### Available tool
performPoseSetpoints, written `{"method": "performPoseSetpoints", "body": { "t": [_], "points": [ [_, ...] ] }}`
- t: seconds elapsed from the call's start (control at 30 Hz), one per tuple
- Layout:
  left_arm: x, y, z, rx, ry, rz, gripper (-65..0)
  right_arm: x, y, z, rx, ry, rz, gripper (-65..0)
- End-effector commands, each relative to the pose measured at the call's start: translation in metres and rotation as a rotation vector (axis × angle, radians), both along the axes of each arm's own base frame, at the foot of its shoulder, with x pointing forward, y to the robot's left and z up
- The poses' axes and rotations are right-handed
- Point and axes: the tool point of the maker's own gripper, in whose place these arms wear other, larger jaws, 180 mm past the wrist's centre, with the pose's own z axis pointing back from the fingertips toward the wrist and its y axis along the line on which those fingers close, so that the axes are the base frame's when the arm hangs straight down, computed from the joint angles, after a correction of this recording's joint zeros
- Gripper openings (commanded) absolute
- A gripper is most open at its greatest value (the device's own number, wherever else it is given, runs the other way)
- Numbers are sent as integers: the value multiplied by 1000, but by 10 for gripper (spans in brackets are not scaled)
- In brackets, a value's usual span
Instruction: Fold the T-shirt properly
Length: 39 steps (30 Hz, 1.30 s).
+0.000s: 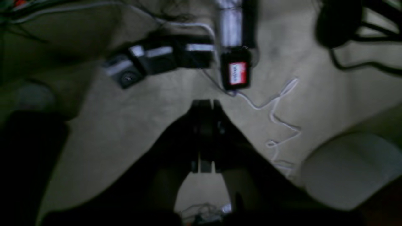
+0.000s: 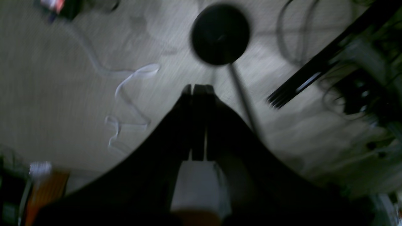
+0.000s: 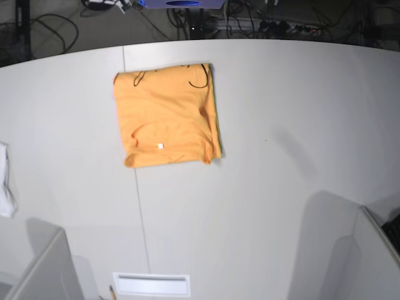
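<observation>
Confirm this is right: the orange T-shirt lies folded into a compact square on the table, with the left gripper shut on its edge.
Not quite. The T-shirt does lie folded square on the table, but the left gripper is shut on nothing, as the left wrist view shows.

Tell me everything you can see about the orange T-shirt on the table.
The T-shirt is light orange, of thin soft cloth. It lies folded into a rough square, flat, on the white table, toward the far side and left of the middle. Thin dark trim curls along its far edge, and a small white tag shows near the front edge. Mild wrinkles run near its right side. Only the table touches it.
</observation>
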Motion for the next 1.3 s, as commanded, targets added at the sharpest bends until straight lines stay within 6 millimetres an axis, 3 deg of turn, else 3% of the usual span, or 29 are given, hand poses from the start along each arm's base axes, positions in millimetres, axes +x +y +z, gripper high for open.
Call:
{"method": "performPoseSetpoints", "body": {
  "t": [0.0, 0.1, 0.27, 0.37, 0.5, 0.8, 0.9, 1.27],
  "points": [
    [-6, 3, 1, 16, 7, -5, -650, 4, -1, 0, -8, -9, -3, -650],
    [8, 0, 0, 55, -85, -1, -650, 17, 14, -3, 13, -23, -1, -650],
    [10, 3, 1, 97, -132, -2, -650, 15, 16, -3, 17, -23, 1, -650],
    [11, -5, 1, 85, -135, 3, -650, 1, 16, -2, 16, 0, -1, -650],
    [9, -6, 1, 84, -132, 4, -650, -16, 36, -2, 48, 23, -10, -650],
    [-6, -7, 1, 80, -91, -13, -650, -27, 68, -3, 93, 41, -17, -650],
    [-14, -7, 2, 79, -74, -11, -650, -39, 70, -1, 95, 60, -19, -650],
    [-17, -7, 2, 80, -65, -12, -650, -42, 66, 0, 89, 65, -17, -650]
  ]
}}
